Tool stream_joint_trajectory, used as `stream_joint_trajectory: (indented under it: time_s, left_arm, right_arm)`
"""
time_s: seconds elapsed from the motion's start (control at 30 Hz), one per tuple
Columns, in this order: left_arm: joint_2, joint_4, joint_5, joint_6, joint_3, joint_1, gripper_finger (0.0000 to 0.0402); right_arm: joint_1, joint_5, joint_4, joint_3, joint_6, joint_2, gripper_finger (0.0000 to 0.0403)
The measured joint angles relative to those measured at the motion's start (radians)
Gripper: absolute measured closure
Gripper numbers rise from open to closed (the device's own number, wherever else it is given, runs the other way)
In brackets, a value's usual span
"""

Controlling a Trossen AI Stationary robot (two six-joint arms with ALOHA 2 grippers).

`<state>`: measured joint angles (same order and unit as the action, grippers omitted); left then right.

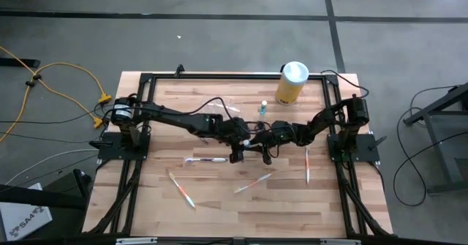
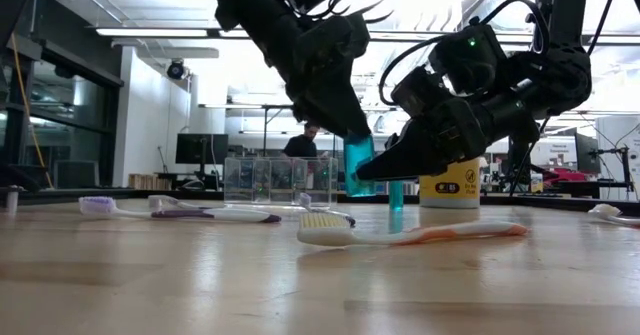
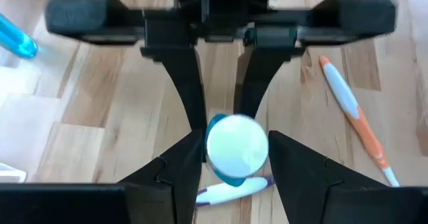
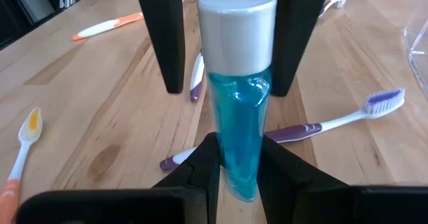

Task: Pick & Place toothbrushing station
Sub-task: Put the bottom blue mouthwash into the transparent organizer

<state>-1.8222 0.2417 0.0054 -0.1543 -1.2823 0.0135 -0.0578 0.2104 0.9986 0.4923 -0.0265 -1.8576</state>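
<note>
We see the clear holder [image 2: 277, 180] standing on the table behind the blue bottle [image 4: 235, 110], apart from both sets of jaws. Mid-table, the right gripper [image 4: 234, 167] pinches the bottle's lower end, holding it upright off the wood. The left gripper [image 3: 235, 158] has its spread fingers on either side of the bottle's white cap. A purple toothbrush [image 4: 281, 132] lies beneath the bottle, a yellow canister [image 1: 291, 83] beyond it.
</note>
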Motion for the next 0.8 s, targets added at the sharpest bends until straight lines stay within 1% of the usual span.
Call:
stream_joint_trajectory:
  time_s: [0.57,0.67,0.8]
  left_arm:
    - [-0.008,-0.014,-0.003,0.005,0.001,-0.006,0.0238]
    - [-0.008,-0.013,-0.003,0.005,0.001,-0.006,0.0254]
    - [-0.008,-0.014,-0.003,0.006,0.001,-0.006,0.0291]
  right_arm:
    - [0.000,0.000,0.000,0.000,-0.003,0.000,0.0334]
    - [0.000,0.000,0.000,0.000,-0.003,0.000,0.0334]
    - [0.000,0.001,-0.001,-0.001,-0.003,0.000,0.0334]
